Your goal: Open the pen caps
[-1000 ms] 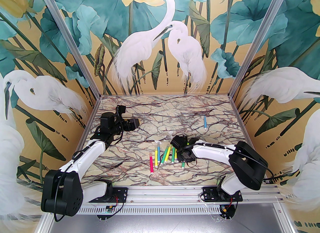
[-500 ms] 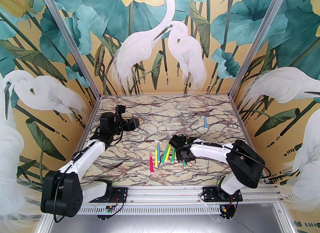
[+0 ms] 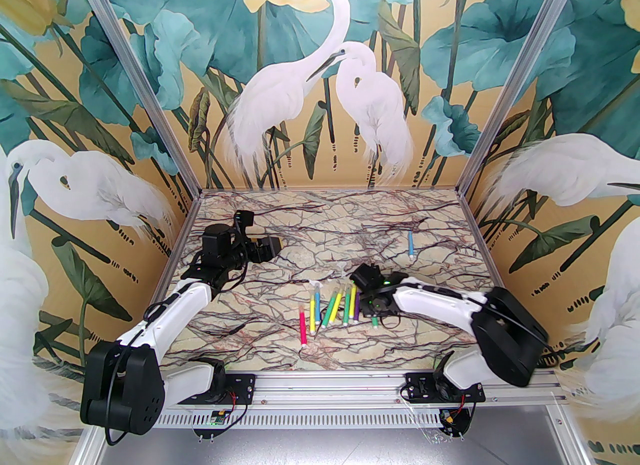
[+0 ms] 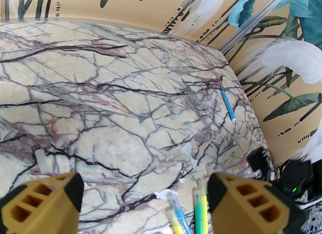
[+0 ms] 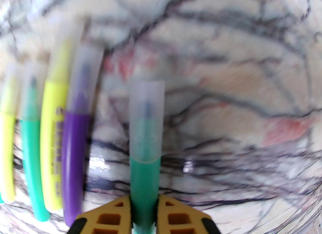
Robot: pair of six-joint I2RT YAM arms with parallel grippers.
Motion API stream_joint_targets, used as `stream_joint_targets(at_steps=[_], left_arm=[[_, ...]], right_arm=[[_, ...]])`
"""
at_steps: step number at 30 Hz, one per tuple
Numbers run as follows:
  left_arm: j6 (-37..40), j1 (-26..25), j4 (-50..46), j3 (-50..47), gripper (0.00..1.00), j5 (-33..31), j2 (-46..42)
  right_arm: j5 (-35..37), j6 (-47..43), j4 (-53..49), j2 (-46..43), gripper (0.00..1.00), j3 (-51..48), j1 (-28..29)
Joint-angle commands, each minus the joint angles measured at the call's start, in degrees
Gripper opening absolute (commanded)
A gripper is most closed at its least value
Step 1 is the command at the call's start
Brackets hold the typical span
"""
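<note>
Biggest worry here: the right gripper [image 5: 144, 204] is clamped on the green pen [image 5: 145, 175] low on its barrel, with the pen cap [image 5: 146, 117] poking out well ahead of the fingertips. Tug that cap and I reckon the pen pivots or slides in the pinch. The purple pen [image 5: 75, 137] lies just to that gripper's left, easy to bump. The right arm reaches low over the table [image 5: 226, 89]. The left gripper [image 4: 144, 192] hangs wide open and empty, well apart from the cap.
</note>
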Motion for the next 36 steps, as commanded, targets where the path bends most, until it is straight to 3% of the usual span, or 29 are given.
stream_joint_targets(at_steps=[1,9,16,27,36], left_arm=[[-0.6,-2.0,-1.2,2.3,0.86,1.9,1.2],[-2.7,-8.9,-0.4,6.1,0.85,4.3,6.3],[-6.5,-14.2,4.7,9.4,0.84,10.5,11.1],[-11.6,-17.8,13.4,10.3,0.79,20.0,14.8],[-12.0,-20.0,15.0,10.7,0.73,23.2,16.9]], right_arm=[[0.3,-5.6,3.6,-4.7,0.11,-1.1,-1.2],[-2.5,-14.7,11.0,-11.1,0.1,-2.2,-1.7],[-7.8,-19.4,18.7,-14.1,0.1,-2.5,-1.7],[-15.3,-23.8,25.2,-15.2,0.1,-2.6,-1.7],[-16.8,-24.6,27.2,-15.1,0.1,-2.1,-1.6]])
